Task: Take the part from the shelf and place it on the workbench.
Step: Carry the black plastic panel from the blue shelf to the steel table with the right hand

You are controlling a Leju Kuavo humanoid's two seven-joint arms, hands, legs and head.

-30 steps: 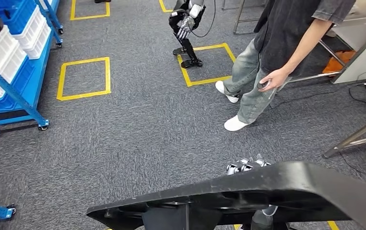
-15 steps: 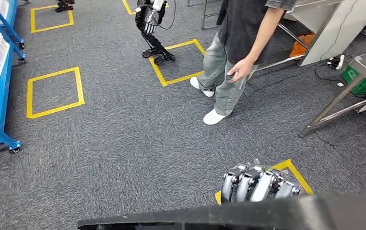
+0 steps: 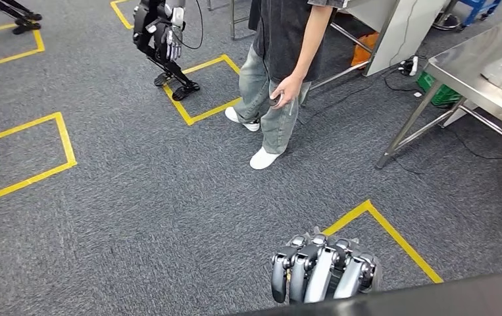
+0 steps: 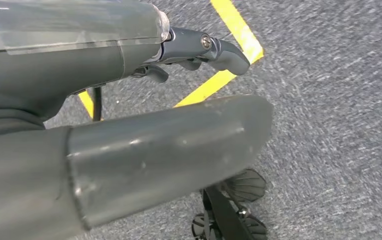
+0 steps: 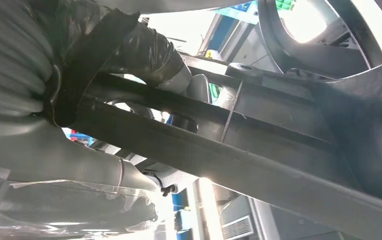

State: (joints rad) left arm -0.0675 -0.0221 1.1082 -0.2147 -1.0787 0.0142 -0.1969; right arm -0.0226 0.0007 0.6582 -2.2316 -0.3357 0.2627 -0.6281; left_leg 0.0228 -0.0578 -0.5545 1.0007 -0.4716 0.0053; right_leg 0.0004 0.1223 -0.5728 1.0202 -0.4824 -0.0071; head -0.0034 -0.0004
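The black plastic part (image 3: pixel 419 299) is off the shelf and in the robot's carry. It shows as a dark strip along the bottom edge of the head view, low in front of the body. The right hand (image 3: pixel 320 270) holds it, with the fingers curled over its far edge; from the right wrist, the ribbed underside of the part (image 5: pixel 279 150) passes just beside that hand. Of the left hand (image 4: pixel 143 145) I cannot tell whether it grips anything (from its wrist I see the grey thumb and dark fingers above the carpet, but no clear contact).

The long axis of the part seems to lie across the robot's front, from side to side. The steel workbench (image 3: pixel 472 62) stands ahead and to the right, well apart from the part, so the right hand is on the nearer side. In my judgement the coming move asks for more turning and walking to the right, and only then the setting down.

Between the robot and the bench there is yellow floor tape (image 3: pixel 393 230). A person (image 3: pixel 281 39) stands further back, and another robot (image 3: pixel 159 33) behind.

Compared with a second ago, the whole picture has shifted, so the camera has turned. The blue shelf is gone from the left, the workbench has come in at the right, and less of the part shows.
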